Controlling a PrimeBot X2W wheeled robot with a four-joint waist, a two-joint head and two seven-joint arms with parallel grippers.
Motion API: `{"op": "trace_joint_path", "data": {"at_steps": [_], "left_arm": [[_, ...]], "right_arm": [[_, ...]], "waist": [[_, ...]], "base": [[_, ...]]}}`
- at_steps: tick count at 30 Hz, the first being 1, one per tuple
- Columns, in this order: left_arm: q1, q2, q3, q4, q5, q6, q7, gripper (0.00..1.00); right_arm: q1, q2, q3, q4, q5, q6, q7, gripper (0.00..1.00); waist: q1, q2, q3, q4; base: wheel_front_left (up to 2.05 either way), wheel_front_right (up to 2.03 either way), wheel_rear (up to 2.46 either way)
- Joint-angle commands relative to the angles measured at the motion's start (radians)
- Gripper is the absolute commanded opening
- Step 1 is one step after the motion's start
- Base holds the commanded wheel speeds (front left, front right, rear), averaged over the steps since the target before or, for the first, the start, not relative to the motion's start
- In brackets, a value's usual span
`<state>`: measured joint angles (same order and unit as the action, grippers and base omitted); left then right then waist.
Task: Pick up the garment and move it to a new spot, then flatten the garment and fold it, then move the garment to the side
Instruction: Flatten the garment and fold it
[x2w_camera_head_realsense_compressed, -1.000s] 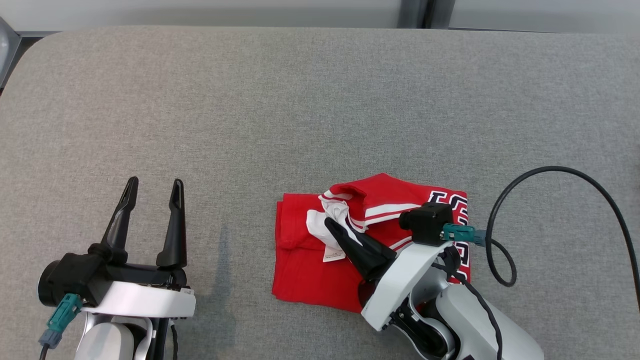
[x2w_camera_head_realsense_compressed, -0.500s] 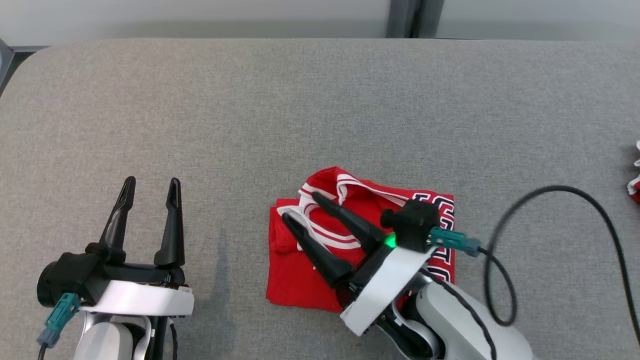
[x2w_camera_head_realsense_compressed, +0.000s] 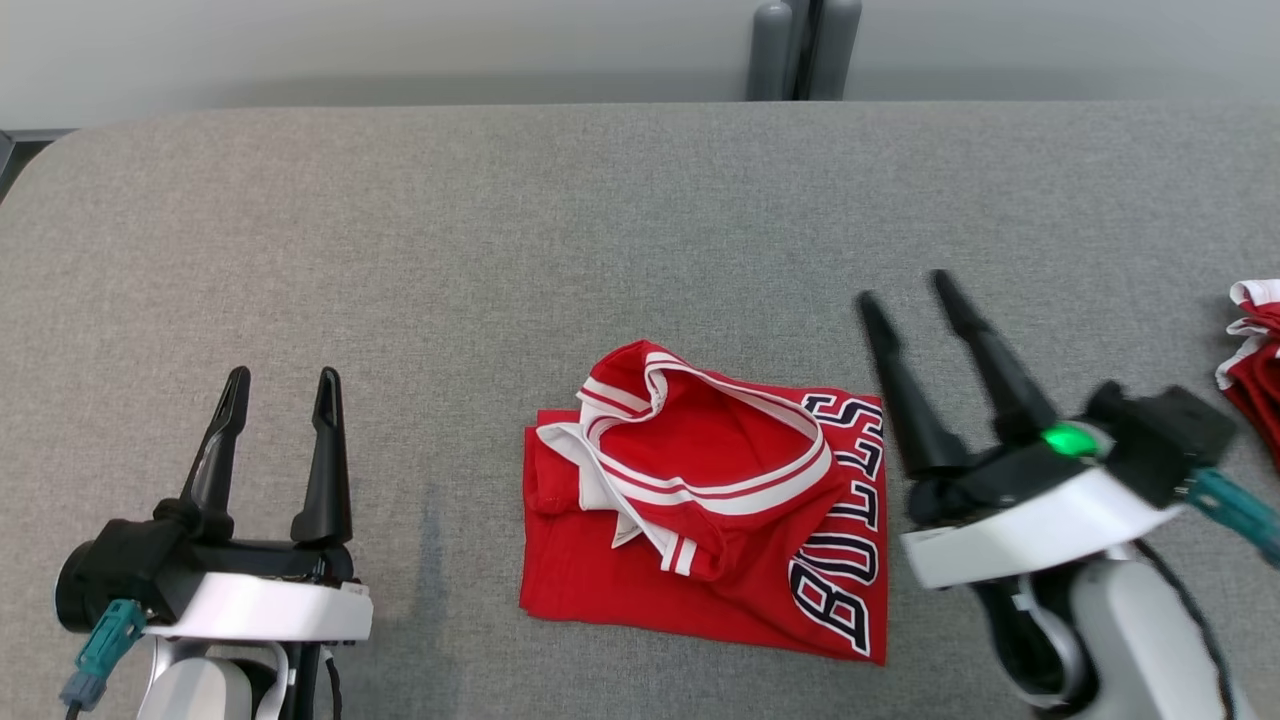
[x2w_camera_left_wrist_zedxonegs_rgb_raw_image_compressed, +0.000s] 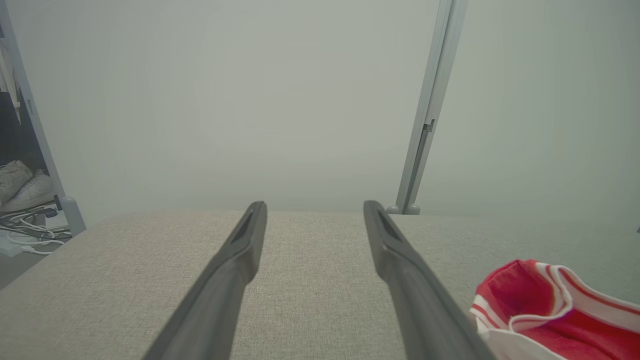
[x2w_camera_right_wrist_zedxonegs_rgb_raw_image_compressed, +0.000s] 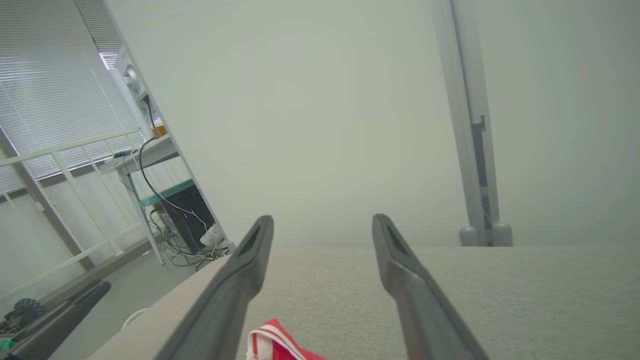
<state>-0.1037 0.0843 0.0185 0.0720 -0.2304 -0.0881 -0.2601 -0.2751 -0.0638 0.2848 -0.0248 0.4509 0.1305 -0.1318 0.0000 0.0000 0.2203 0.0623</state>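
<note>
As the garment (x2w_camera_head_realsense_compressed: 700, 520) lies lower centre, right gripper (x2w_camera_head_realsense_compressed: 902, 287) hangs nearer, just right of it; left gripper (x2w_camera_head_realsense_compressed: 282, 373) far left; both wide, empty.

A red cloth (x2w_camera_head_realsense_compressed: 1252, 350) is cut off by the head view's right edge; a fold of the garment (x2w_camera_head_realsense_compressed: 620, 590) hides some lettering (x2w_camera_head_realsense_compressed: 838, 600)

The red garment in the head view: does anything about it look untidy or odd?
Yes. The red garment lies folded, but its striped opening on top gapes upward instead of lying flat. White fabric shows at its left.
</note>
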Motion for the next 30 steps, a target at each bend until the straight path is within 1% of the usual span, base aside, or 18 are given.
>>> {"op": "trace_joint_path", "data": {"at_steps": [1,7,9,11,13,17,30], "left_arm": [[0.016,0.004,0.008,-0.001,0.003,-0.001,-0.004,1.0],[0.036,0.011,0.016,-0.003,0.012,0.0,-0.004,1.0],[0.039,0.014,0.017,-0.005,0.016,0.001,-0.004,1.0],[0.051,0.016,0.017,-0.006,0.019,0.002,-0.004,1.0],[0.061,0.017,0.015,-0.005,0.018,0.003,-0.004,1.0],[0.074,0.018,0.013,-0.008,0.016,0.008,0.0,1.0],[0.098,0.027,0.005,-0.049,0.009,0.021,0.027,1.0]], "right_arm": [[0.023,-0.006,-0.036,-0.012,-0.017,0.001,0.008,1.0],[0.129,-0.037,-0.237,-0.046,-0.123,0.001,0.054,1.0],[0.16,-0.043,-0.281,-0.052,-0.138,0.001,0.056,1.0],[0.188,-0.062,-0.323,-0.05,-0.178,0.001,0.05,1.0],[0.213,-0.061,-0.34,-0.048,-0.198,0.001,0.045,1.0],[0.247,-0.056,-0.364,-0.047,-0.203,0.001,0.041,1.0],[0.259,-0.045,-0.36,-0.029,-0.196,0.001,0.047,1.0]], "waist": [[0.0,0.0,-0.006,-0.003],[0.0,0.0,-0.022,-0.01],[0.0,0.0,-0.026,-0.012],[0.0,0.0,-0.03,-0.014],[0.0,0.0,-0.037,-0.016],[0.0,0.0,-0.05,-0.019],[0.0,0.0,-0.059,-0.022]], "base": [[0.0,0.0,0.0],[0.0,0.0,0.0],[0.0,0.0,0.0],[0.0,0.0,0.0],[0.0,0.0,0.0],[0.0,0.0,0.0],[0.0,0.0,0.0]]}}
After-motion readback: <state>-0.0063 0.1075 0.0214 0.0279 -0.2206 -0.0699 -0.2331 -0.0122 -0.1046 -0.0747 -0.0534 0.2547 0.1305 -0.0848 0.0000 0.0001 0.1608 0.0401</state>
